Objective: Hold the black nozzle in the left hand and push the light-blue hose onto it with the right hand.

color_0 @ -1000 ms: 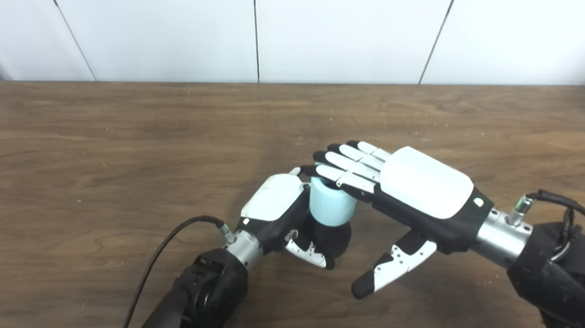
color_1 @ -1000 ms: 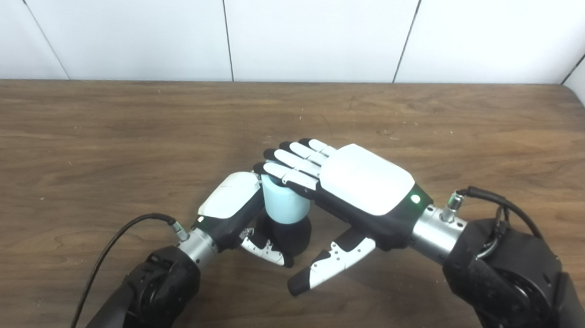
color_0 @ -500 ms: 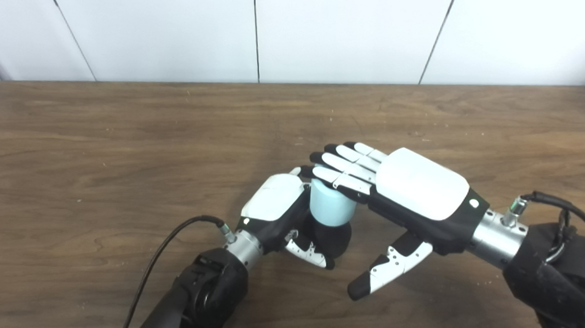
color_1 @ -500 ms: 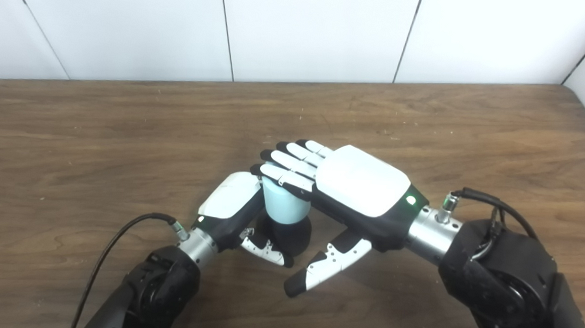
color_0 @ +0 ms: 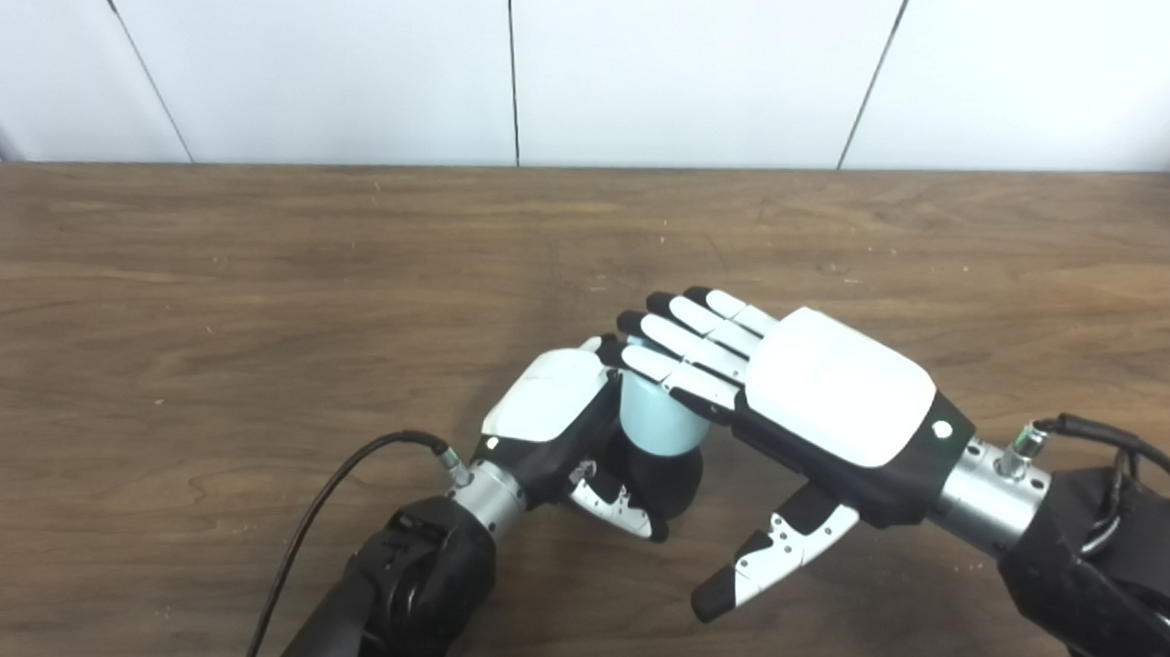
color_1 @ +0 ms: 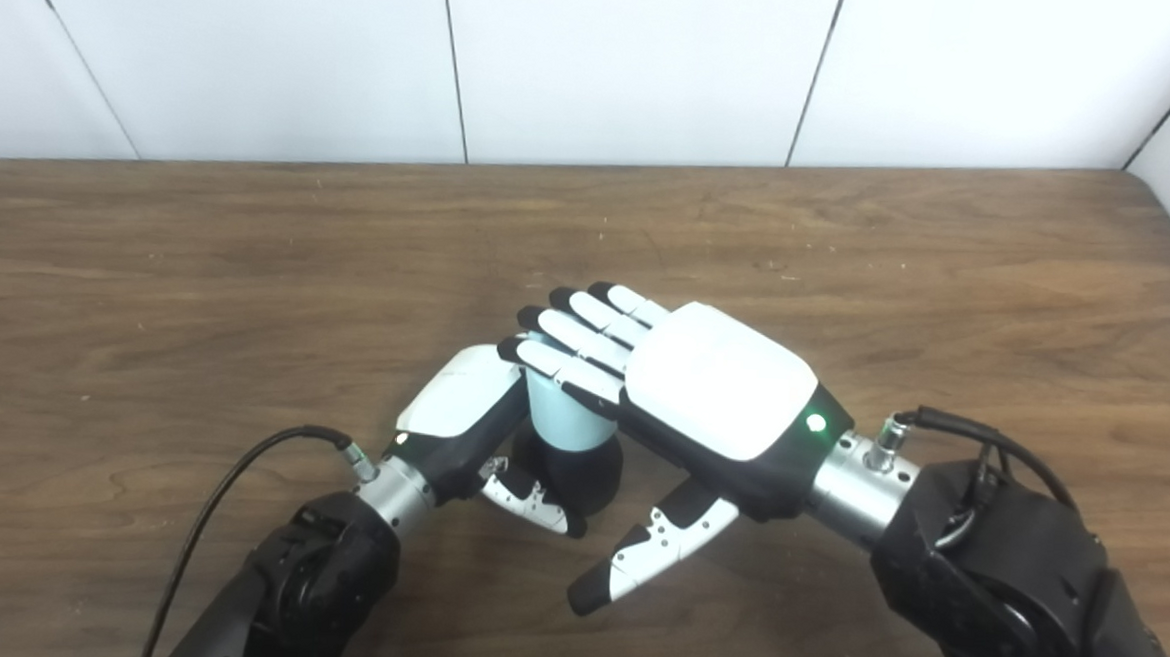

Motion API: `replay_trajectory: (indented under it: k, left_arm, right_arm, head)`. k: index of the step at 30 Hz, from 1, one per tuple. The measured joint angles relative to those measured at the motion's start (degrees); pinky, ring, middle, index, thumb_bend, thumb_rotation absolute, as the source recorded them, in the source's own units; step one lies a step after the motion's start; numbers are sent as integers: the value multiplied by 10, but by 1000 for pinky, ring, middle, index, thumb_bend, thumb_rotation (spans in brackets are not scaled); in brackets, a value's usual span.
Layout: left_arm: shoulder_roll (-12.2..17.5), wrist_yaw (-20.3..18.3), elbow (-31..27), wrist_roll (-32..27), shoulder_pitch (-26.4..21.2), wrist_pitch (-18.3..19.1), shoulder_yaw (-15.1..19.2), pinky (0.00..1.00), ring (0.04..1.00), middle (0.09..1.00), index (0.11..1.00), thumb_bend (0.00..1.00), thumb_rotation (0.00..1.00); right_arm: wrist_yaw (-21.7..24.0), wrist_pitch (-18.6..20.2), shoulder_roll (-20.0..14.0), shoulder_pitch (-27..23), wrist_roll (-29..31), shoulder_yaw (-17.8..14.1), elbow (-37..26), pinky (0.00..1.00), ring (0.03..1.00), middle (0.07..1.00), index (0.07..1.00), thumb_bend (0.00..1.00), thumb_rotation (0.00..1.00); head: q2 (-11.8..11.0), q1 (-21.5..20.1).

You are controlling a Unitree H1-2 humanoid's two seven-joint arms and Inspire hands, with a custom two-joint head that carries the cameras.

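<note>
Left hand fingers grip black nozzle; flat right hand presses pale-blue hose.

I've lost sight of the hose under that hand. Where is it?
The hose stands near the table's middle, on the black nozzle held by the left hand, with the right hand's fingers flat on top.

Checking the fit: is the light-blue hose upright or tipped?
Upright: the light-blue hose stands vertically on the black nozzle in the left hand, right hand flat on top.
</note>
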Motion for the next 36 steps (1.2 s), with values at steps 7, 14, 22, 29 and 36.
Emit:
replay_trajectory:
  k: [7, 14, 22, 29, 36]
  left_arm:
    - [0, -3, -3, -6, 1, 3, 2, 1000, 675, 501, 475, 523, 0]
    - [0, -3, -3, -5, 1, 5, 1, 1000, 677, 478, 486, 524, 0]
    - [1, -3, -3, -5, 1, 5, 1, 1000, 676, 468, 492, 524, 0]
    - [0, -3, -3, -4, 1, 6, 1, 1000, 678, 480, 488, 524, 0]
    - [1, -3, -5, -5, 3, 8, 1, 1000, 680, 492, 482, 523, 0]
  right_arm:
    - [1, 17, 0, -1, 1, 7, 1, 1000, 1000, 991, 940, 705, 1000]
    - [1, 22, -3, -2, 11, 8, 4, 1000, 1000, 993, 940, 708, 1000]
    - [-4, 22, -3, -2, 18, 8, 12, 1000, 1000, 994, 941, 709, 1000]
    - [-22, 20, -3, 9, 18, 11, 16, 1000, 1000, 995, 942, 710, 1000]
    - [-29, 20, -5, 23, 18, 19, 23, 1000, 1000, 1000, 943, 698, 1000]
  head:
    - [1, -1]
    - [0, 0]
    - [0, -2]
    - [1, 0]
    - [4, 0]
